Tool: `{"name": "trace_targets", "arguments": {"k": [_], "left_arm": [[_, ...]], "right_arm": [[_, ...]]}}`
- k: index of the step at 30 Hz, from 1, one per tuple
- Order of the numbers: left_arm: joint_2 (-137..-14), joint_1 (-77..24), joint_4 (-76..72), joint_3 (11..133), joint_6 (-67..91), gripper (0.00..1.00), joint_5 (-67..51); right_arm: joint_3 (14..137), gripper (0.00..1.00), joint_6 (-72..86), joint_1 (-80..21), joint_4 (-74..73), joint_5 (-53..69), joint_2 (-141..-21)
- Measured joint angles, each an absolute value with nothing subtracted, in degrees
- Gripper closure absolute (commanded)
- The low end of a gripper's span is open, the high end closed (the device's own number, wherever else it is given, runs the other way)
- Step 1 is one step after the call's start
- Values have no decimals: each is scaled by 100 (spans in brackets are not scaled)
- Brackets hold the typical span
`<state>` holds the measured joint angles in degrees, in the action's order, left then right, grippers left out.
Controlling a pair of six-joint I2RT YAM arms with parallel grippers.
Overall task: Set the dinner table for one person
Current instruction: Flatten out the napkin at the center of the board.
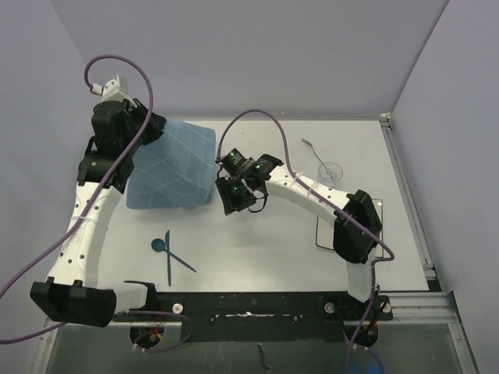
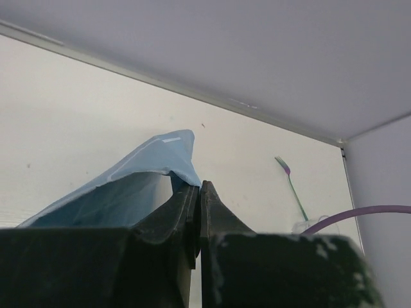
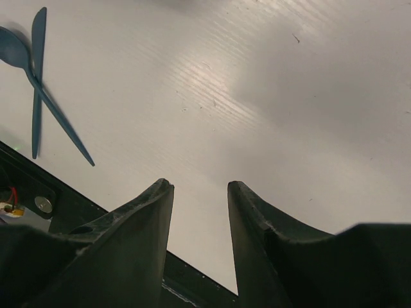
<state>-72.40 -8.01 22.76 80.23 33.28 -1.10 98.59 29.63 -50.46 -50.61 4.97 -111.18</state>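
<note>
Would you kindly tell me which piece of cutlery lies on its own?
The fork at the far right, beside the clear glass; the blue spoon and blue knife lie crossed over each other near the left arm.

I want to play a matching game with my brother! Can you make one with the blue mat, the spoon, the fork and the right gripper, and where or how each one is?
Things:
1. blue mat
2. spoon
3. fork
4. right gripper

Places or states:
A. next to the clear glass
B. open, holding nothing
C. pinched in the shut left gripper
D. lying crossed with the knife

Pairs: 1-C, 2-D, 3-A, 4-B
</note>
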Motion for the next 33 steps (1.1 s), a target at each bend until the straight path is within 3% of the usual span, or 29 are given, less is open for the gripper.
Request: {"name": "trace_targets", "arguments": {"k": [9, 17, 25, 33], "left_arm": [[-7314, -956, 3197, 9122, 3188, 100, -19], [-7887, -2255, 3500, 9439, 3365, 100, 250], [-7981, -4027, 3030, 8145, 4095, 100, 808], [-8141, -4482, 2762, 7865, 4482, 100, 1201]], "right_arm": [[9435, 60, 2963, -5028, -4925, 451, -10501], [8995, 60, 2963, -4939, -4932, 322, -10068], [8855, 60, 2910, -4541, -5107, 21, -9380], [8676, 60, 2893, -4104, -5170, -45, -8582]]}}
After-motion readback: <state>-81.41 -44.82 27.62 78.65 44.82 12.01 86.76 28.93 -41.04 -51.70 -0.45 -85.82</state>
